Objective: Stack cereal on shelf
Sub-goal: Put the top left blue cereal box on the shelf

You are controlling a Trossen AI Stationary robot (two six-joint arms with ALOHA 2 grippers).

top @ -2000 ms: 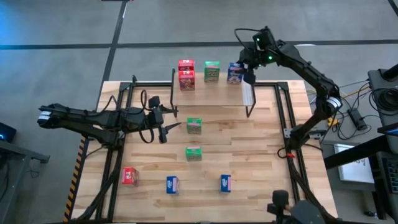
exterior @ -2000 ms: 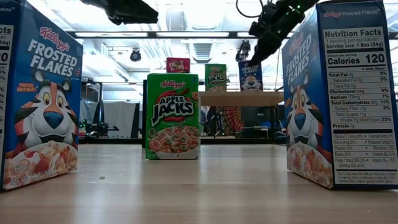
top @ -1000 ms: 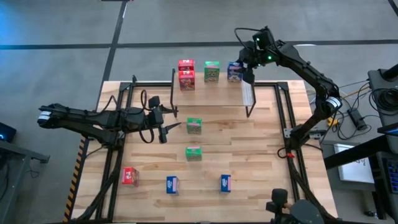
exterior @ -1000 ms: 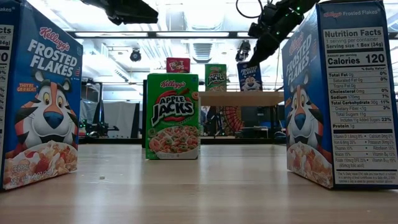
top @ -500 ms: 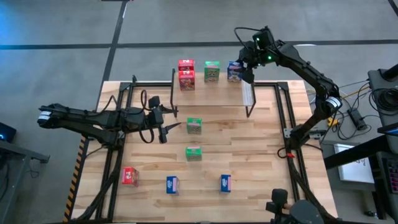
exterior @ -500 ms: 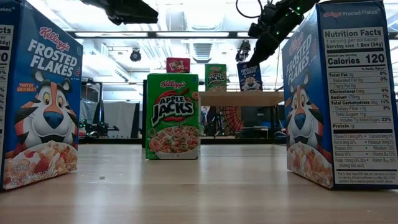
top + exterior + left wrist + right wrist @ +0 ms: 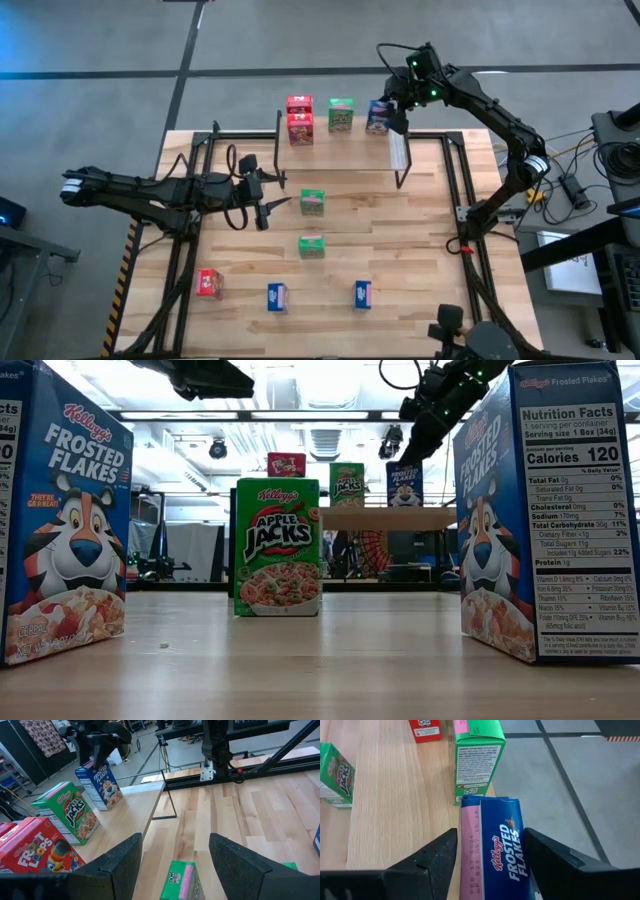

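Note:
A blue cereal box (image 7: 492, 850) stands upright on its base at the right end of the shelf (image 7: 350, 150), beside a green box (image 7: 341, 115) and two red boxes (image 7: 299, 120) one behind the other. My right gripper (image 7: 397, 112) hangs over the blue box and points down. Its fingers stand close on either side of the box top, and narrow gaps show in the right wrist view. My left gripper (image 7: 275, 190) is open and empty above the table's left middle, near a green box (image 7: 313, 202).
On the table lie another green box (image 7: 311, 246), a red box (image 7: 209, 283) and two blue boxes (image 7: 277, 296) (image 7: 362, 294) near the front edge. Black frame rails (image 7: 455, 190) run along both table sides. Bare shelf plank lies in front of the boxes.
The blue box under my right gripper was tilted in the low view half a second ago and now stands upright on the shelf. Both arms have kept their places.

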